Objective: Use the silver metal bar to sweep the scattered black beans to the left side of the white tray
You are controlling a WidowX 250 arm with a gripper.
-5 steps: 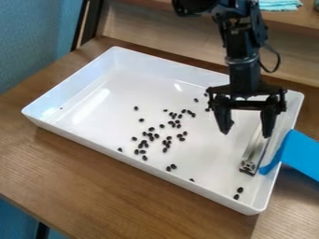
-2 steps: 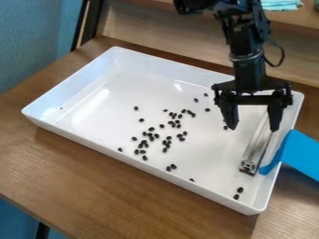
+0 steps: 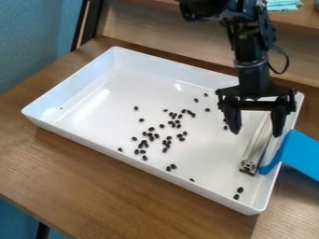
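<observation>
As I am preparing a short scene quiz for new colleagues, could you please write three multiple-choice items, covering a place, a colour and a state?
1. Where is the metal bar?
A) Outside the tray
B) Inside the tray, near its right end in the picture
C) Inside the tray, near its left end in the picture

2. What colour are the small bits in the tray?
A) Black
B) Yellow
C) Red

3. How is the gripper?
A) Shut on a bit
B) Shut and empty
C) Open and empty

Key:
1 B: the bar lies within the walls, by the blue sheet at the right.
2 A: they show dark against the white tray.
3 C: its two fingers stand apart with nothing gripped.
</observation>
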